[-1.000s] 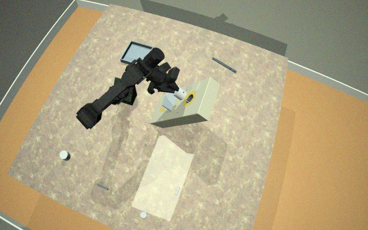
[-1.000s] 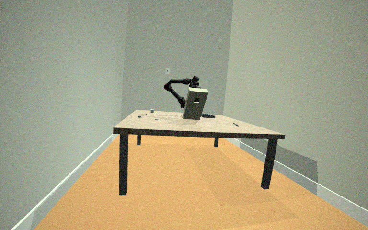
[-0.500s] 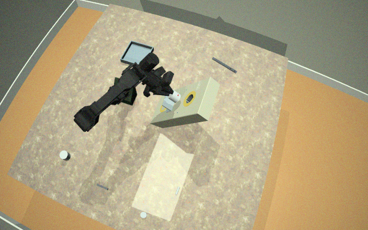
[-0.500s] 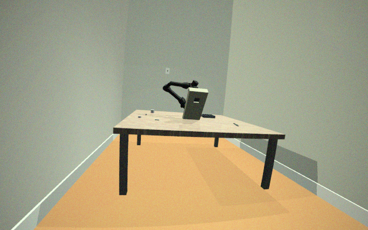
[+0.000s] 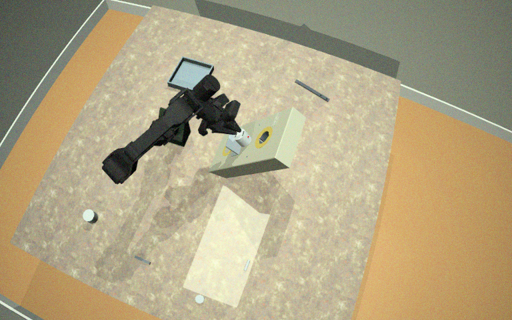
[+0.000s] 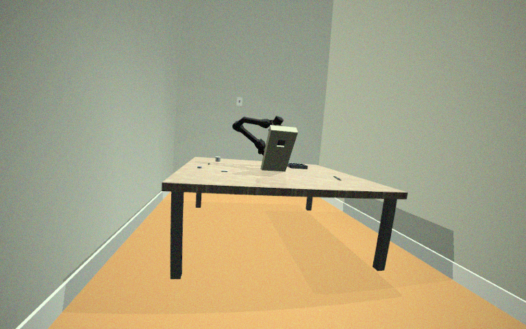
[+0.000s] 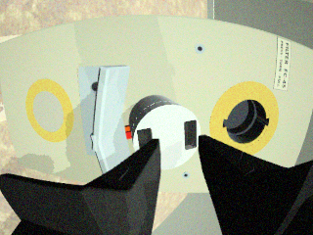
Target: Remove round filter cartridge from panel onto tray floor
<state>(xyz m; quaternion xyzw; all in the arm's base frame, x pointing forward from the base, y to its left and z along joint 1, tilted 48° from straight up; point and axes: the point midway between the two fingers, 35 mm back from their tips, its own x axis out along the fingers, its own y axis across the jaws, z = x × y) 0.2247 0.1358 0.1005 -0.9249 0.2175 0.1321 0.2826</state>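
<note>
The white round cartridge (image 5: 243,139) (image 7: 168,156) is out of the service panel (image 5: 260,155) (image 6: 277,157) (image 7: 171,49), in front of its face. Both dark slots show in the wrist view. My gripper (image 5: 238,131) (image 7: 179,144) is partly open at the cartridge's slotted face. The fingertips appear in the slots, and the cartridge looks held and slightly tilted. Whether it touches the panel or bracket cannot be told. The empty socket (image 5: 264,136) (image 7: 245,120) has a yellow ring. The tray (image 5: 191,73) (image 6: 298,166) is behind the arm in the top view.
A pale angled bracket (image 5: 233,146) (image 7: 111,108) stands out from the panel beside the cartridge. A second yellow ring (image 7: 33,110) is beyond it. A dark bar (image 5: 312,90) lies behind the panel, and a small cylinder (image 5: 89,215) stands at the left.
</note>
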